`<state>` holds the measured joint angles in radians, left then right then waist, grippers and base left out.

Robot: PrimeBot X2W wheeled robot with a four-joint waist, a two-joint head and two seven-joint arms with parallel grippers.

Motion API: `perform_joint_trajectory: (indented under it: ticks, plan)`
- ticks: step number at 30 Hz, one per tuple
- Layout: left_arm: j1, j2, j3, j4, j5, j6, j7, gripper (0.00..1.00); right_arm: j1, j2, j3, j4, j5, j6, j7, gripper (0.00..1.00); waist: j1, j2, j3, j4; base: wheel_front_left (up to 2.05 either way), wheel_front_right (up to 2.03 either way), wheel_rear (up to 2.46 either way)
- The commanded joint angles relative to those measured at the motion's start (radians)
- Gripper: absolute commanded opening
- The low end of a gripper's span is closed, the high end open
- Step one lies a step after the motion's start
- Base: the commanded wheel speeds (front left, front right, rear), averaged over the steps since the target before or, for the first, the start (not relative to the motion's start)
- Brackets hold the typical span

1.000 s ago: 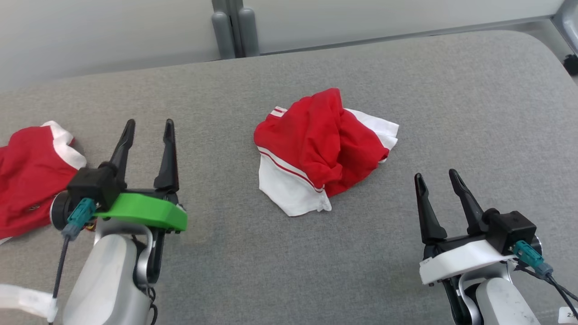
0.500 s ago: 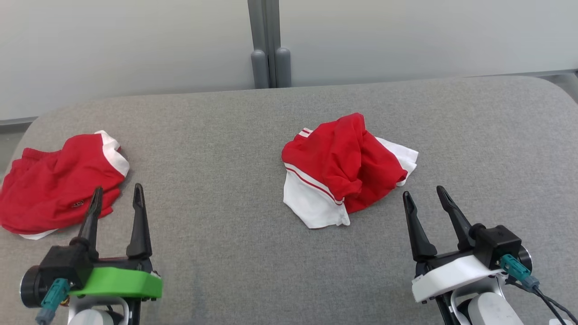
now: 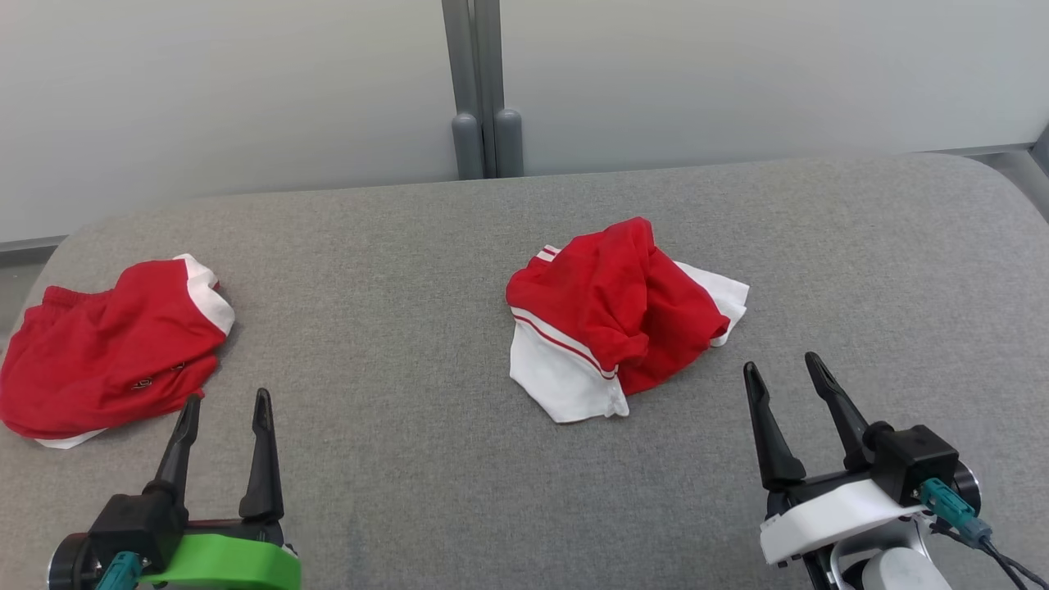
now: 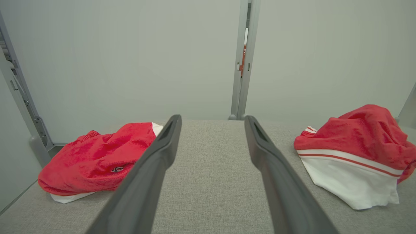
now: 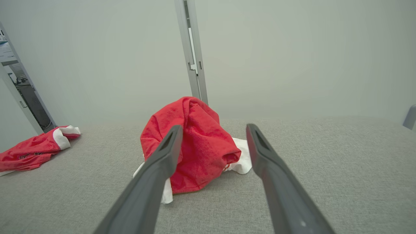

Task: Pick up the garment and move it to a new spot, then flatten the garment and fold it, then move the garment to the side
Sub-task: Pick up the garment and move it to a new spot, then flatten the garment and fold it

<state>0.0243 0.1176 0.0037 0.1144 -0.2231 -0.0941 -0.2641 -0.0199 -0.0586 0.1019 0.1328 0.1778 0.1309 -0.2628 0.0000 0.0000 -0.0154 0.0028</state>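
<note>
Grey surface (image 3: 426, 492) open around central garment (image 3: 606, 319) | other garment (image 3: 106, 360) at left edge | left fingers (image 3: 262, 459), right fingers (image 3: 766, 434) spread

Left gripper (image 3: 228, 397) is held at the padded top's (image 3: 459, 508) near-left corner, jaws spread, nothing gripped; right gripper (image 3: 780, 361) is held near-right, likewise spread

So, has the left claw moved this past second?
Yes. Left claw withdrew toward the robot: against the left garment, its tips went from far edge to near edge.
</note>
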Motion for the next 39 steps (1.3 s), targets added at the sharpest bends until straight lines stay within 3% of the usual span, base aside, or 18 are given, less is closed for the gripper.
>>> perform_joint_trajectory:
  ticks: [1,39]
  plan:
    - [0.015,-0.001,0.007,0.008,0.015,-0.006,-0.001,1.00,0.020,-0.004,-0.004,-0.005,-0.007,0.000,-0.003,1.00,0.0000,0.0000,0.000,-0.001,0.00,0.00,0.00]
    - [0.005,-0.036,0.035,0.083,0.059,-0.033,-0.001,1.00,0.049,0.005,-0.024,-0.005,-0.014,0.000,-0.003,1.00,0.0000,0.0000,-0.008,-0.014,0.00,0.00,0.00]
